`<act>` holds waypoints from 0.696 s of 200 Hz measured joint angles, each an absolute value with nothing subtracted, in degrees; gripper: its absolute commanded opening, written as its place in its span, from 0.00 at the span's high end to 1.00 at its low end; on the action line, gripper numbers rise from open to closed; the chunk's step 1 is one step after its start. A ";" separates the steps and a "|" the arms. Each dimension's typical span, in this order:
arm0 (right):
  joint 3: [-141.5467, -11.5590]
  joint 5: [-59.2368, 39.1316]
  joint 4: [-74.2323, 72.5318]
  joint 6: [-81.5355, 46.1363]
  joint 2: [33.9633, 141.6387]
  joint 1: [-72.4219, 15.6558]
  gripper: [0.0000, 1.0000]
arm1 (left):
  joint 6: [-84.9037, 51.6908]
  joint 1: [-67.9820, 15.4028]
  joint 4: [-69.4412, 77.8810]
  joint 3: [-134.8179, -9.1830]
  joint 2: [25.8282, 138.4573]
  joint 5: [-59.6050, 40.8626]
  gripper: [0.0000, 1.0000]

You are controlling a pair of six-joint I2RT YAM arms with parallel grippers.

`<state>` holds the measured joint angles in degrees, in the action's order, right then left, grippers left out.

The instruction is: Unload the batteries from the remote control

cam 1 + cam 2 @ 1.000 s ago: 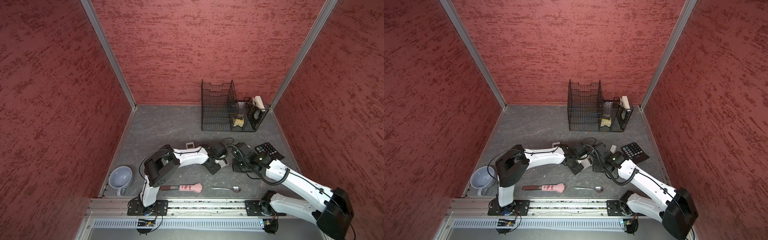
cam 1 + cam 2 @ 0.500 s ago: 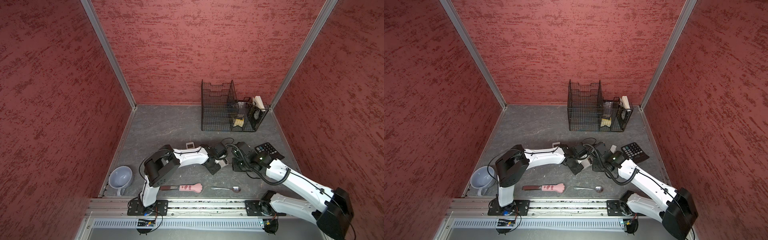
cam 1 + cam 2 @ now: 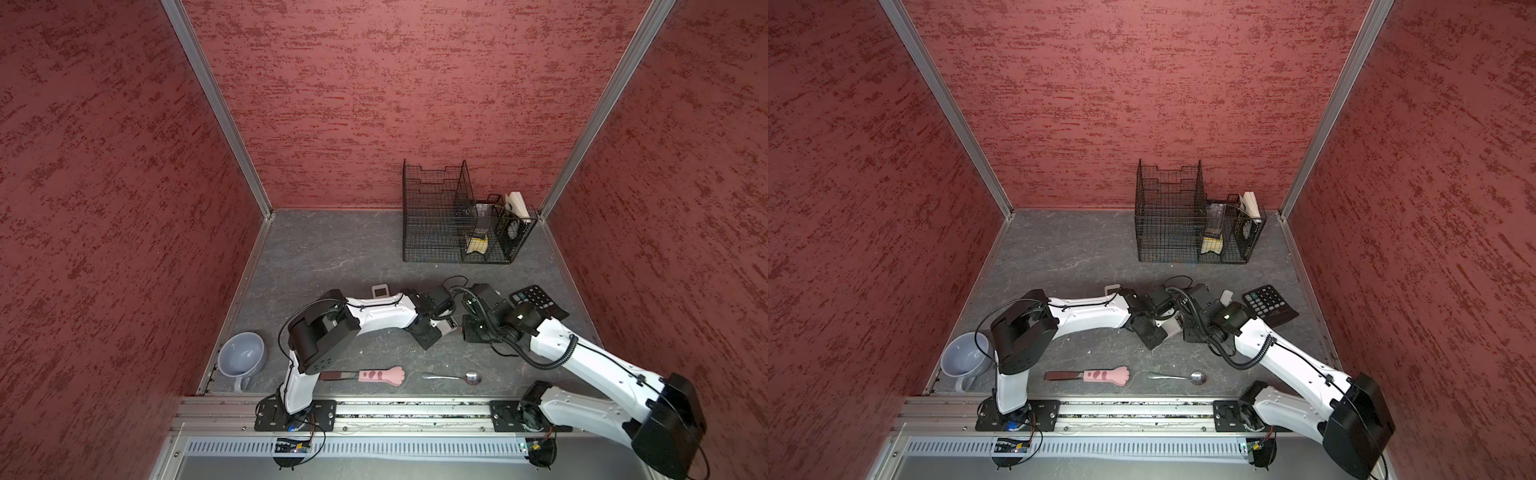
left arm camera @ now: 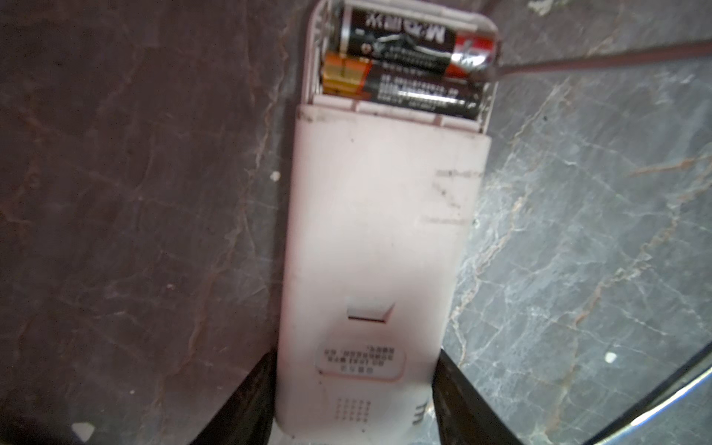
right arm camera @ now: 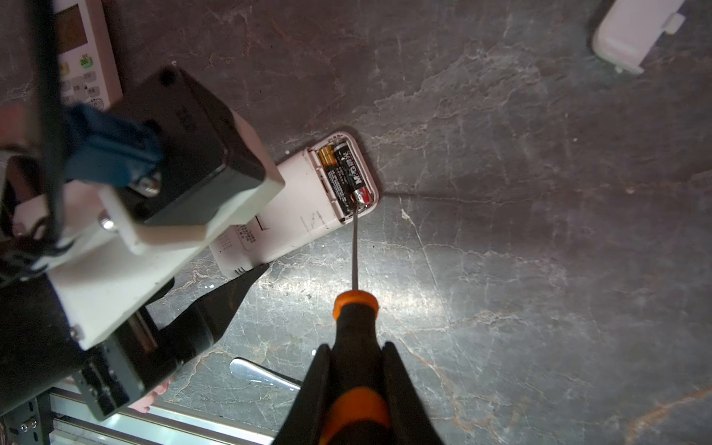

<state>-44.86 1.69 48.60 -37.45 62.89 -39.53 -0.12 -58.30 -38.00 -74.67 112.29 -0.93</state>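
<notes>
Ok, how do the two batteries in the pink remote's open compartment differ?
The black battery with the red end lies nearest the rounded end of the pale pink plastic remote control; the black battery with the gold end lies beside it, further in. Their coloured ends point opposite ways. The tip of the orange-handled screwdriver is at the red end, across from the gold end. Both sit side by side in the open compartment.

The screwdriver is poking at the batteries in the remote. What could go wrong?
1. The screwdriver tip sits at one end of the batteries; it might slip and scratch the remote.
2. One could pop out and roll across the table.
3. The left gripper holds only the remote's other end, so prying might tilt it.
</notes>
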 measured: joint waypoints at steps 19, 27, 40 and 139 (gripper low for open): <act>-44.86 1.72 48.69 -37.43 62.76 -39.48 1.00 | -0.12 -58.30 -38.02 -74.67 112.29 -0.93 0.38; -44.86 1.72 48.84 -37.43 62.63 -39.46 1.00 | -0.12 -58.30 -38.02 -74.67 112.29 -0.93 0.38; -44.86 1.72 49.23 -37.43 62.33 -39.42 1.00 | -0.12 -58.35 -38.02 -74.67 112.29 -0.93 0.38; -44.84 1.72 49.50 -36.99 62.02 -38.70 1.00 | -0.10 -58.48 -37.93 -74.65 112.29 -0.73 0.39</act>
<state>-44.84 1.72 49.50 -36.99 62.02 -38.70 -0.10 -58.48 -37.93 -74.65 112.29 -0.73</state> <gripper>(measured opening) 0.216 0.615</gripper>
